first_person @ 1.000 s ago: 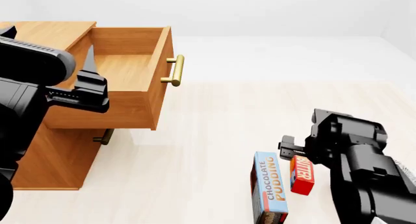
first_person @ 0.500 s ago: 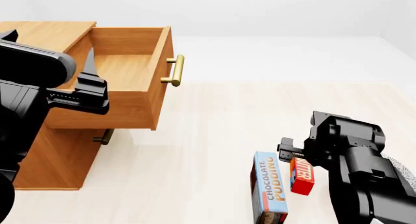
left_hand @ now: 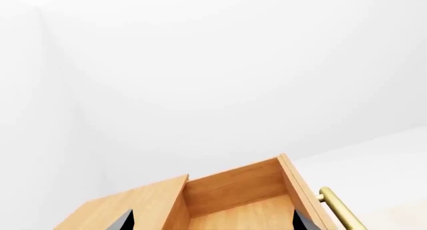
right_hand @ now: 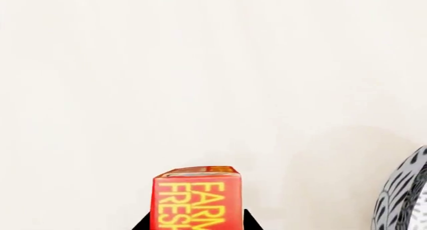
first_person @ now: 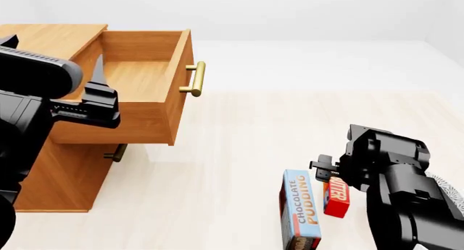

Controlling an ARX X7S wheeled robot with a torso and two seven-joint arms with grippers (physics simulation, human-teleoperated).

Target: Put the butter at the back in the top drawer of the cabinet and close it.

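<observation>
The butter (first_person: pixel 337 198), a small red box with yellow lettering, lies on the pale floor just right of the pudding box. My right gripper (first_person: pixel 330 176) sits over its far end. In the right wrist view the butter (right_hand: pixel 197 200) fills the gap between the two dark fingertips (right_hand: pixel 145 225), which press against its sides, so the right gripper (right_hand: pixel 197 226) is shut on it. The cabinet (first_person: pixel 51 168) stands at the left with its top drawer (first_person: pixel 134 76) pulled out and nothing inside. My left gripper (first_person: pixel 98 84) hovers open over that drawer (left_hand: pixel 247 202), its fingertips (left_hand: pixel 125 221) wide apart.
A blue-and-brown Chocolate Pudding box (first_person: pixel 301 209) lies beside the butter. The top drawer's brass handle (first_person: pixel 195 79) juts toward the floor space, and a lower handle (first_person: pixel 116 152) shows beneath. A grey striped round object (right_hand: pixel 403 195) sits close on the butter's other side.
My right gripper has shifted slightly left and settled closer onto the butter, which stays where it lay. The left arm and the drawer have hardly moved.
</observation>
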